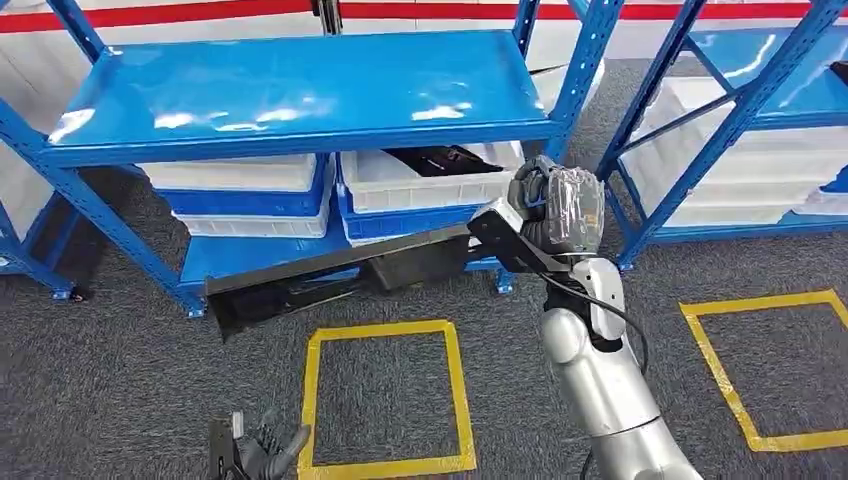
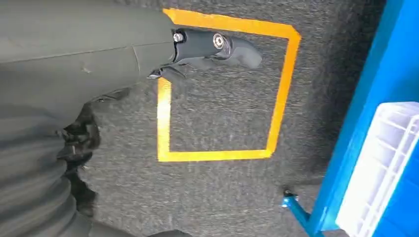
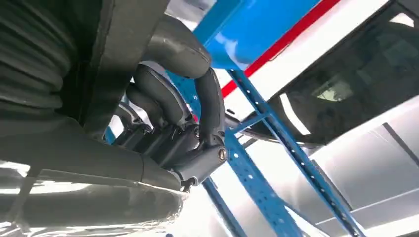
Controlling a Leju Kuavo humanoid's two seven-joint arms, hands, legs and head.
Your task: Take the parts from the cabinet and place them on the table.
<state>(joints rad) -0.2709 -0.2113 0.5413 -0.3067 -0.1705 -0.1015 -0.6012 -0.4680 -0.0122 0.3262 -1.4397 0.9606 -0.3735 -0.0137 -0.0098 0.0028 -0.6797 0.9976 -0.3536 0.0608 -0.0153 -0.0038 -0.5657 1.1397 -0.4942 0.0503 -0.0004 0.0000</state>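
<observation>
Grey carpet; right hand (image 1: 540, 215) holds long black part (image 1: 330, 275), far end tilted down-left

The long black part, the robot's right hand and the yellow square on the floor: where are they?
long black part (image 1: 330, 272), head view, middle of its length.
right hand (image 1: 545, 205), head view, on the hand gripping the part's end.
yellow square (image 1: 385, 330), head view, its far tape edge.

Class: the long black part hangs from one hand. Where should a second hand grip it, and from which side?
Grip the long black part near its low free end, from the robot's left. The right hand holds only its upper end, so it slopes down unsupported.
</observation>
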